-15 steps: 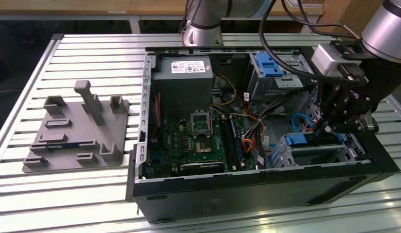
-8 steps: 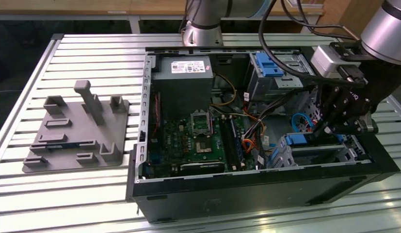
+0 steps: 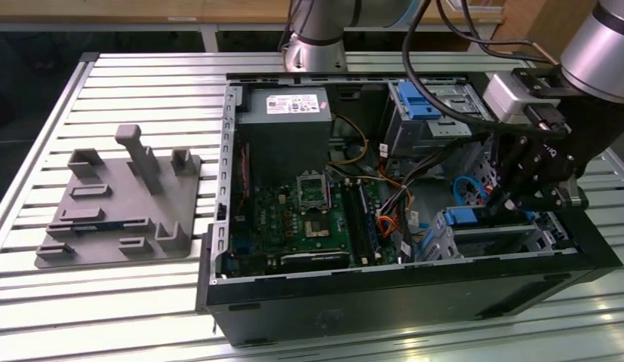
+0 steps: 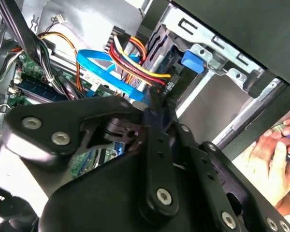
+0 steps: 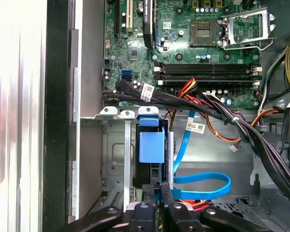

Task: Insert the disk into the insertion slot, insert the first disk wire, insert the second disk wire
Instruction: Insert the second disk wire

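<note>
My claw (image 5: 157, 191) looks clenched on a connector, though I can't be sure. The disk (image 5: 151, 145) already sits in the slot (image 5: 117, 159), at five o'clock inside the case (image 3: 392, 298). I should push straight, gently.

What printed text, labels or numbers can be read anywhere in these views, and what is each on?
White label on the power supply, exterior view: print too small to read.
White tag on the black cable bundle, first wrist view: too blurred to read.
Second white tag on the blue cable, first wrist view: too small to read.
No text can be read clearly anywhere.
</note>
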Tool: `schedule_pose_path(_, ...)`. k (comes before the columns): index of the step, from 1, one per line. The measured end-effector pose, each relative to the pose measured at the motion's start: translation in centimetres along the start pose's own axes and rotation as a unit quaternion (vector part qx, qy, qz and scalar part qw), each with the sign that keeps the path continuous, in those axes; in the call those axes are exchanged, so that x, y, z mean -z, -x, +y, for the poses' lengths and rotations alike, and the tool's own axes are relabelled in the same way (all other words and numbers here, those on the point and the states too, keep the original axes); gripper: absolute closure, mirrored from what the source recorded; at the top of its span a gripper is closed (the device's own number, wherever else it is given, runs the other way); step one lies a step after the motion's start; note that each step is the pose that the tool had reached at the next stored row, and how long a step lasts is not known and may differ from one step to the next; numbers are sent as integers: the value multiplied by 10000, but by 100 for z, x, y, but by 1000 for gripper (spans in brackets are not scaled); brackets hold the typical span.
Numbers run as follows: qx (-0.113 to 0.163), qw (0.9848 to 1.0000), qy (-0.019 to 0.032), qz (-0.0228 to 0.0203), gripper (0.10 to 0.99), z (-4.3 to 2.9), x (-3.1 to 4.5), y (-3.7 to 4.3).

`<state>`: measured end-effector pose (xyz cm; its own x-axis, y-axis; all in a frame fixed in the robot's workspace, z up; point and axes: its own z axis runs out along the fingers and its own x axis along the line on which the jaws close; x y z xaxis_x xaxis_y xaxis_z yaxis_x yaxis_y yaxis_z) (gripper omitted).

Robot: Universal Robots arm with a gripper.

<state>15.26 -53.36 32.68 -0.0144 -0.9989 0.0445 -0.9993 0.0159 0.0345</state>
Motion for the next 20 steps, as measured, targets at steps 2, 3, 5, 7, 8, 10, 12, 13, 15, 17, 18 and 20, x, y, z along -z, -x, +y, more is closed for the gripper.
schedule_pose_path(2, 0, 10000, 1, -7, 800, 1, 24, -1)
schedule_pose_path(3, 0, 10000, 0, -2, 800, 2, 52, -3)
schedule_pose_path(5, -1, 10000, 0, 1, 733, 4, 107, -5)
schedule_pose_path(7, -1, 10000, 0, 3, 733, 6, 162, -7)
schedule_pose_path(8, -1, 10000, 0, 3, 733, 7, 194, -9)
schedule_pose_path(10, -1, 10000, 0, 2, 733, 10, 265, -12)
schedule_pose_path(12, -1, 10000, 0, 3, 733, 12, 332, -15)
schedule_pose_path(13, -1, 10000, 0, 2, 733, 13, 365, -17)
schedule_pose_path(15, -1, 10000, 0, 3, 733, 15, 429, -19)
schedule_pose_path(17, -1, 10000, 0, 2, 733, 18, 496, -21)
schedule_pose_path(18, -1, 10000, 0, 3, 733, 19, 533, -22)
schedule_pose_path(20, -1, 10000, 0, 3, 749, 21, 597, -24)
